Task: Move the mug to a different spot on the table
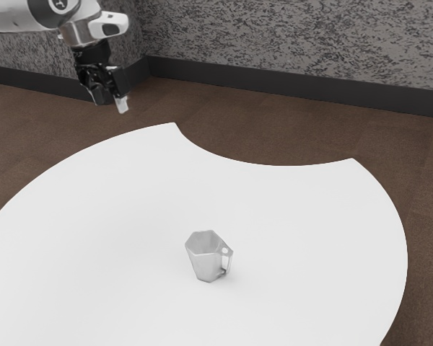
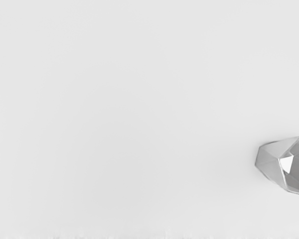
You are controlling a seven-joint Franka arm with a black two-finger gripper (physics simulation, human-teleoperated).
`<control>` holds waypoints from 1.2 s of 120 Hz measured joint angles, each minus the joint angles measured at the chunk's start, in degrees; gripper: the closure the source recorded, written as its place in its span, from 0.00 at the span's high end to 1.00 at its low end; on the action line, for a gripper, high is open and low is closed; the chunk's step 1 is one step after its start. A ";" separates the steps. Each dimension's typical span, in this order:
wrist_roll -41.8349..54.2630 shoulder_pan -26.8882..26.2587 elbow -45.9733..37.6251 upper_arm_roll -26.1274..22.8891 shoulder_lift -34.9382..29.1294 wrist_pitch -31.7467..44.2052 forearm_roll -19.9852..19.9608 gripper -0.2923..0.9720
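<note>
A small grey faceted mug (image 1: 208,256) stands upright on the white table (image 1: 94,216), toward its front middle, with its handle facing the exterior view's right. My gripper (image 1: 109,97) hangs high over the table's far left edge, well away from the mug, open and with nothing between its fingers. From the wrist view, part of the mug (image 2: 286,164) appears off to one side on the bare white tabletop (image 2: 114,109).
The round table has a curved notch (image 1: 260,155) cut into its far edge. Brown carpet (image 1: 390,137) surrounds it, and a speckled grey wall with a dark baseboard (image 1: 289,79) runs behind. Wide bare tabletop lies all around the mug.
</note>
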 joint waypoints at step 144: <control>7.54 -34.36 -27.78 -0.11 4.84 31.19 9.30 0.75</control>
